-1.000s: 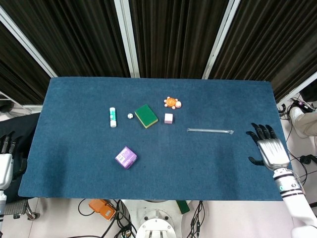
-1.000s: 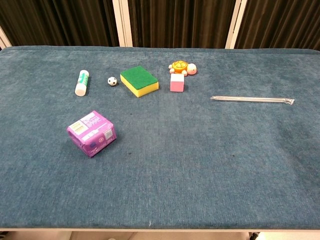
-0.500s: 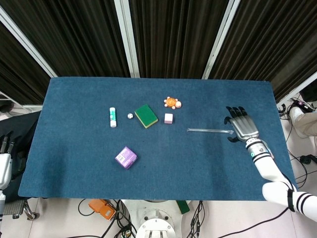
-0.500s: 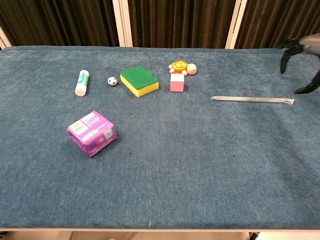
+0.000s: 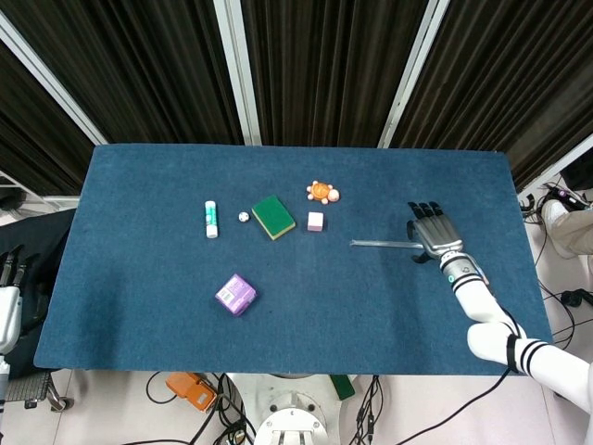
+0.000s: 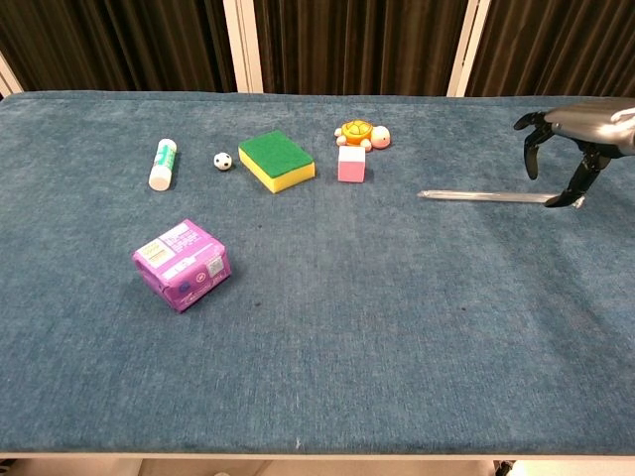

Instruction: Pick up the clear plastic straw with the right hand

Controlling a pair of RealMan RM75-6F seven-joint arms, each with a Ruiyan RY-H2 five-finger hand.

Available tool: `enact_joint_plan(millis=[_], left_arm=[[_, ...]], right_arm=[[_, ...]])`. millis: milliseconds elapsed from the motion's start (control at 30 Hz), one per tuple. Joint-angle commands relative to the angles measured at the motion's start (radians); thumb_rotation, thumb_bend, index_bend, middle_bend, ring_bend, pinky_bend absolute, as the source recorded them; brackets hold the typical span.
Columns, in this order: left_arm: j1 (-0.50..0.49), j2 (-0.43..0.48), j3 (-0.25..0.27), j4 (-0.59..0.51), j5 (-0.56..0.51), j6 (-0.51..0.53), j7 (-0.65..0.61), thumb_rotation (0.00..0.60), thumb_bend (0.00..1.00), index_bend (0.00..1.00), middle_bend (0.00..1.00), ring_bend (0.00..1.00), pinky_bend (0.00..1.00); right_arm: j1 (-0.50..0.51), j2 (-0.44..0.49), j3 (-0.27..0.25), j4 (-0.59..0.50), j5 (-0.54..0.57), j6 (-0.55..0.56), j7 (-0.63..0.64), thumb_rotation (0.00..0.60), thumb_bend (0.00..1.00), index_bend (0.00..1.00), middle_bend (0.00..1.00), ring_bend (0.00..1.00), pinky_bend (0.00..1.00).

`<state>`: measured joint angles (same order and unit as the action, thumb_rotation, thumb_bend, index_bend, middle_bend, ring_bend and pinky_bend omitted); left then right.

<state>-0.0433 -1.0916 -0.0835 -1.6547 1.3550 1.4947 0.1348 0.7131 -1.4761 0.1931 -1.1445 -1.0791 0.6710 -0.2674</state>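
The clear plastic straw (image 5: 380,245) (image 6: 481,196) lies flat on the blue table, right of centre, running left to right. My right hand (image 5: 433,232) (image 6: 575,131) hovers over the straw's right end with its fingers spread and pointing down, and holds nothing. In the chest view one fingertip (image 6: 575,197) reaches down close to the straw's right tip; contact cannot be told. My left hand (image 5: 9,283) hangs off the table's left edge, only partly in the head view, and holds nothing.
Left of the straw stand a pink cube (image 6: 351,165), an orange turtle toy (image 6: 363,133) and a green-and-yellow sponge (image 6: 276,160). Further left are a tiny football (image 6: 222,160), a glue stick (image 6: 163,164) and a purple packet (image 6: 183,264).
My right hand has moved from the table's right edge leftward and inward, ending above the straw's right end. The straw and the other objects have not moved.
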Motion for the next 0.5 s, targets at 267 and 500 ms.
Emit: enact_joint_plan(millis=[267,500], left_arm=[[-0.001,0.000,0.002,0.000,0.000,-0.005,0.000,0.600,0.42,0.13,0.00,0.00,0.07],[-0.003,0.000,0.004,0.000,-0.002,-0.011,0.007,0.600,0.42,0.13,0.00,0.00,0.07]], right_arm=[[0.044,-0.072,-0.010,0.125,0.020,-0.054,0.042,0.600,0.31,0.56,0.10,0.12,0.08],[0.064,-0.107,-0.019,0.185,0.014,-0.083,0.069,0.600,0.36,0.58,0.10,0.12,0.08]])
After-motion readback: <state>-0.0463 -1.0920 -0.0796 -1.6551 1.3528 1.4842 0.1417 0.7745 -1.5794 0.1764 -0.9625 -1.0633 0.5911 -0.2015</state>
